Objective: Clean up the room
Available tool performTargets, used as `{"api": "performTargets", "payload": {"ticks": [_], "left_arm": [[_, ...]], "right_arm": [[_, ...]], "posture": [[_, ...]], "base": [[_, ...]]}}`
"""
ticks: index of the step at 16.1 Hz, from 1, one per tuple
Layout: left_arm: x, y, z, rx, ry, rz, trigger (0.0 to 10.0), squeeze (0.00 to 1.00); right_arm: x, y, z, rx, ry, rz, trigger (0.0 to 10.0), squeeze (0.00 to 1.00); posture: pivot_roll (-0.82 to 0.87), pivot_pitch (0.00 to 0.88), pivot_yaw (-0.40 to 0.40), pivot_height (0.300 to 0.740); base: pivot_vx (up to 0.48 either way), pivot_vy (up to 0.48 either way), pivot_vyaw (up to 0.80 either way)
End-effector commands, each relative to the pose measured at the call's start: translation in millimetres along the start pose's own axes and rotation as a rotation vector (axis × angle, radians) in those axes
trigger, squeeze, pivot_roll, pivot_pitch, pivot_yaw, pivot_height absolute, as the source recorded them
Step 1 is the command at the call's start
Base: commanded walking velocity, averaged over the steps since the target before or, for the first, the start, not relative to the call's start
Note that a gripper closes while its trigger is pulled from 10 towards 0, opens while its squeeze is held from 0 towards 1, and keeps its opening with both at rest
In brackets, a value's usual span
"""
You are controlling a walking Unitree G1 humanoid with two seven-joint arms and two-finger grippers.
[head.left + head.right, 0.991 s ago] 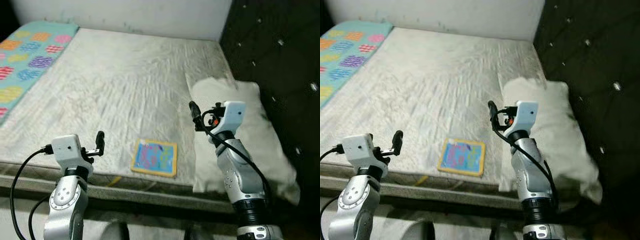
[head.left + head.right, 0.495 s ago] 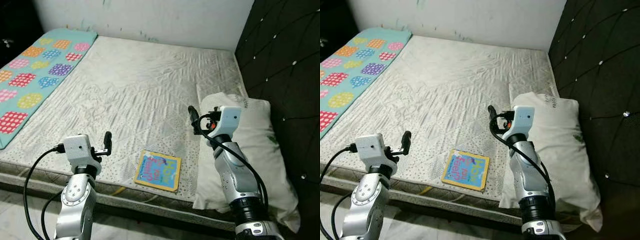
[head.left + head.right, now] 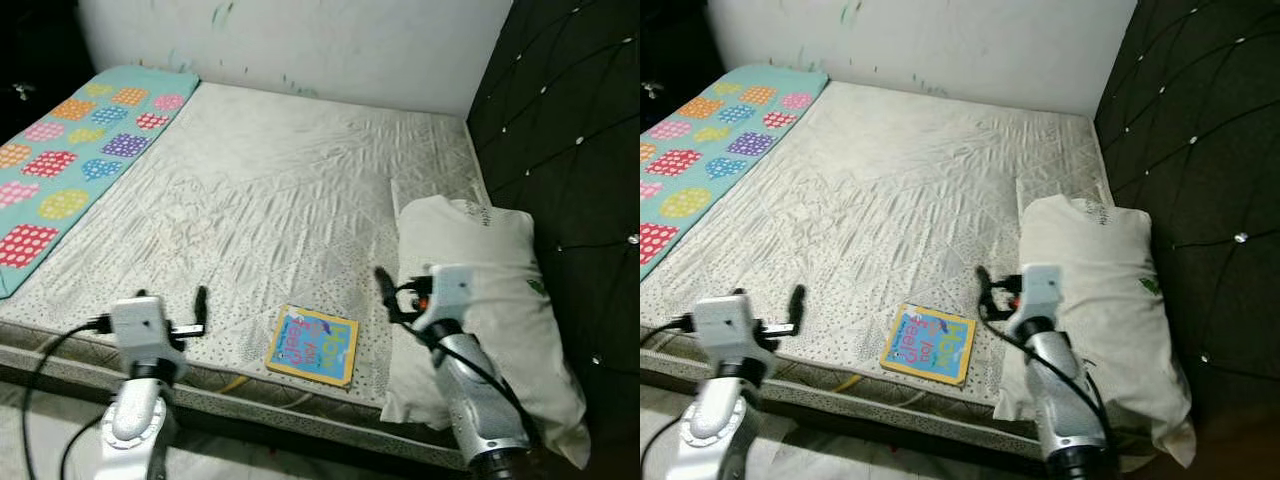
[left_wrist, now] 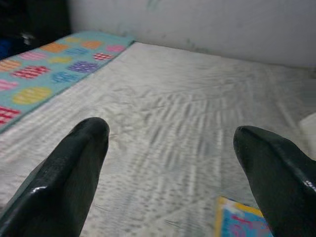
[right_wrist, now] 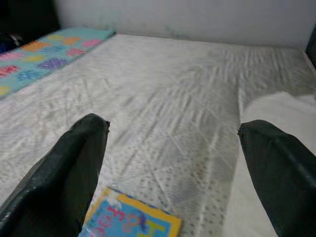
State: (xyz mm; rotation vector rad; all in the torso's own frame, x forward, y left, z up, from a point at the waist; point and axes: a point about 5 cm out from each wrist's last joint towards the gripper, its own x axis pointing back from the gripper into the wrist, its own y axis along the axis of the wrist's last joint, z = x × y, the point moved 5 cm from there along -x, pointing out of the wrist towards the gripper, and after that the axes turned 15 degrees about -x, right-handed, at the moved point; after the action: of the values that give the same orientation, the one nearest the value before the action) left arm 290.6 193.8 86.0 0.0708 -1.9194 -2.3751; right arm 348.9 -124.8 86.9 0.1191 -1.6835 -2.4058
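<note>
Both silver arms reach forward over the near edge of the white quilted mattress [image 3: 270, 200], the left gripper [image 3: 201, 308] and right gripper [image 3: 384, 290] each with jaws released and empty. The colourful yellow-bordered picture book [image 3: 313, 344] lies flat near the mattress edge between them, beside the white pillow [image 3: 490, 290]. The left gripper now sits higher than half a second ago.
</note>
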Motion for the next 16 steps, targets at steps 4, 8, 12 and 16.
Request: {"api": "performTargets", "payload": {"ticks": [4,8,12,16], "left_arm": [[9.5,-3.5,3.1,0.004,0.022,0.010,10.0,0.00],[13.0,-24.3,7.1,0.034,-0.025,0.092,10.0,0.00],[11.5,-31.5,8.7,0.032,-0.039,0.110,10.0,0.00],[8.1,-23.9,3.4,0.061,-0.046,0.090,10.0,0.00]], "right_arm": [[11.6,11.3,-24.1,0.020,-0.089,-0.055,10.0,0.00],[24.9,4.6,-43.4,0.012,-0.157,-0.018,10.0,0.00],[27.1,3.6,-39.0,0.017,-0.151,-0.010,10.0,0.00],[28.0,4.3,-38.9,0.028,-0.136,0.020,10.0,0.00]], "posture": [[-0.01,0.000,-0.034,0.740],[-0.04,0.000,-0.015,0.740],[-0.05,0.000,-0.029,0.740],[-0.05,0.000,-0.052,0.740]], "base": [[0.000,0.000,0.00],[0.000,0.000,0.00],[0.000,0.000,0.00],[0.000,0.000,-0.80]]}}
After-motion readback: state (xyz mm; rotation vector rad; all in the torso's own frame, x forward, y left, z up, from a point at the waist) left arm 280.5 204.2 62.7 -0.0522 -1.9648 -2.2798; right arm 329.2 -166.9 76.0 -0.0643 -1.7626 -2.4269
